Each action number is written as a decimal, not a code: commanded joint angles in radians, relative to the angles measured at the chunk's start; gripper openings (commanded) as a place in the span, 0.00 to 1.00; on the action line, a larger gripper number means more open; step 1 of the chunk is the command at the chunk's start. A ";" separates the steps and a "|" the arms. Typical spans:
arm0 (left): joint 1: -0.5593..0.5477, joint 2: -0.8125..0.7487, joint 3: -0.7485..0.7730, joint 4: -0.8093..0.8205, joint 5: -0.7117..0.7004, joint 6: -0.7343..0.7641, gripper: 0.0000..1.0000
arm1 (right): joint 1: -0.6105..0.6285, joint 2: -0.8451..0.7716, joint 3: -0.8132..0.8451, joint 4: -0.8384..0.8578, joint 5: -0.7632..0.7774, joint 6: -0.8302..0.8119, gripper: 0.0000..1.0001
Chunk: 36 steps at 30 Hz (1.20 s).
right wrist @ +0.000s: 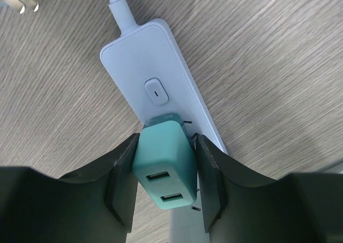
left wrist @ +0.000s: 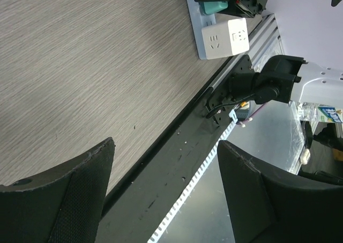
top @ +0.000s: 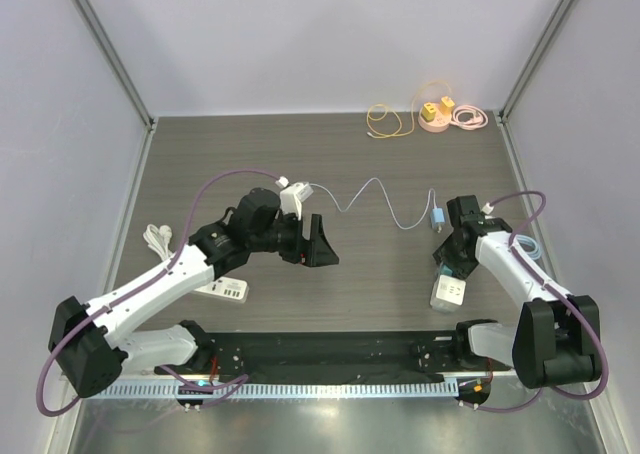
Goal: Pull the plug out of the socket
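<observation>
A teal two-port USB plug [right wrist: 163, 162] stands in the white power strip [right wrist: 155, 66], just below the strip's switch; its prongs do not show. My right gripper [right wrist: 163, 171] is shut on the plug, one finger pad on each side. In the top view the right gripper [top: 447, 264] is low over the strip at the right of the table. The left wrist view shows the plug [left wrist: 214, 7] and strip [left wrist: 201, 18] from afar. My left gripper [top: 322, 242] is open and empty above the middle of the table, also in its own wrist view [left wrist: 166, 184].
A white cube adapter [top: 449, 293] sits on the same strip near the front rail [top: 330, 354]. A second white strip [top: 222, 291] lies at the left. A white cable ending in a blue connector [top: 437, 217] lies mid-table. A pink round socket [top: 437, 114] is at the back.
</observation>
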 commanded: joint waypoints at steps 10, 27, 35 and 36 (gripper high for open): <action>-0.059 0.116 0.060 0.155 0.083 -0.071 0.74 | 0.021 -0.121 -0.123 0.246 -0.125 0.335 0.52; -0.203 0.331 0.212 0.284 0.071 -0.148 0.72 | 0.012 -0.056 0.064 0.140 -0.176 -0.081 0.82; -0.298 0.448 0.314 0.244 -0.093 -0.131 0.80 | 0.012 -0.082 0.138 0.045 -0.171 -0.066 0.88; -0.314 0.471 0.327 0.231 -0.130 -0.123 0.80 | 0.013 -0.084 0.136 0.045 -0.182 -0.057 0.88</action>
